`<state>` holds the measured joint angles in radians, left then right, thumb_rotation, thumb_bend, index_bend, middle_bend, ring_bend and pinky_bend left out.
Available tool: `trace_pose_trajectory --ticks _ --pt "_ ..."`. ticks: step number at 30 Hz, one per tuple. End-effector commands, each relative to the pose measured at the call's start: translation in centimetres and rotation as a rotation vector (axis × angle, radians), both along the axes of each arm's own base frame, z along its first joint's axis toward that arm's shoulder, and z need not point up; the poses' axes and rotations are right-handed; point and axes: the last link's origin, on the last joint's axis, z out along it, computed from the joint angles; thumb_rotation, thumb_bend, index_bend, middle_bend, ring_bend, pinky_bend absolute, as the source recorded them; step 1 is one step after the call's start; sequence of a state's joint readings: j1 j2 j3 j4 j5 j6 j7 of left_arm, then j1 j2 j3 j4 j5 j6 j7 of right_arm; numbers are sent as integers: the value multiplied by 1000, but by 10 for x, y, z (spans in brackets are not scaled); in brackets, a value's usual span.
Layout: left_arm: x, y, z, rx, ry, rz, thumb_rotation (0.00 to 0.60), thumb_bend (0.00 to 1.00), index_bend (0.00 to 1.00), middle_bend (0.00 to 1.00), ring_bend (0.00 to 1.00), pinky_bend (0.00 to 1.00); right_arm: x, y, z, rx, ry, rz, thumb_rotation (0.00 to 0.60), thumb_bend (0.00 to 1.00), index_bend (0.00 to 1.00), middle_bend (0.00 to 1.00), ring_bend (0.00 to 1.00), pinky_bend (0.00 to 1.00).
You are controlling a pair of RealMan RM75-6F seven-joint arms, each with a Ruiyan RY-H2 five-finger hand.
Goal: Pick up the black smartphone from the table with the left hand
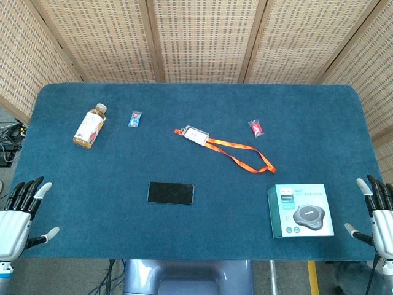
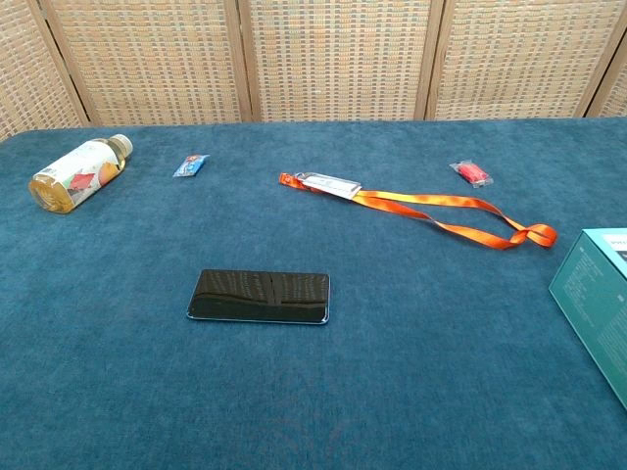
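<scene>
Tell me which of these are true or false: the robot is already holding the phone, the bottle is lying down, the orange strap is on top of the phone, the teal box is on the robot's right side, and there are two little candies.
1. The left hand holds the black smartphone. False: the phone lies flat on the table, and the hand is open at the table's edge.
2. The bottle lies on its side. True.
3. The orange lanyard lies on the phone. False: it lies apart, farther back.
4. The teal box is near the right hand. True.
5. There are two small wrapped sweets, a blue one and a red one. True.
</scene>
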<state>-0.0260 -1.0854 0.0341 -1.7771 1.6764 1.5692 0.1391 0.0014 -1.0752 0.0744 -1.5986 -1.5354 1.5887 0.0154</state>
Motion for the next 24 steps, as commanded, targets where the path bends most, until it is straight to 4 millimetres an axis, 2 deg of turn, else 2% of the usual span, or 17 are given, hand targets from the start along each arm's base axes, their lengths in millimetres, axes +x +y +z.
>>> trace_pose_trajectory --ticks 1,9,13,16,21,24 --pt "0 0 0 0 0 1 600 0 0 0 0 0 0 0 1 0 0 2 600 0 0 0 0 0" --pt "-1 0 -3 -11 7 6 600 0 0 0 0 0 1 1 0 1 -4 4 600 0 0 0 0 0" --pt "2 5 -11 -41 8 1 600 0 0 0 0 0 1 0 2 -6 -11 0 600 0 0 0 0 0" --pt "15 21 -23 -87 -18 -26 600 0 0 0 0 0 -1 -1 4 -12 -14 -9 600 0 0 0 0 0" --pt "56 65 -52 -231 -57 -96 600 0 0 0 0 0 -2 -4 5 -14 -14 -18 600 0 0 0 0 0" --pt "88 96 -75 -312 -30 -142 600 0 0 0 0 0 -4 -6 5 -15 -12 -25 600 0 0 0 0 0"
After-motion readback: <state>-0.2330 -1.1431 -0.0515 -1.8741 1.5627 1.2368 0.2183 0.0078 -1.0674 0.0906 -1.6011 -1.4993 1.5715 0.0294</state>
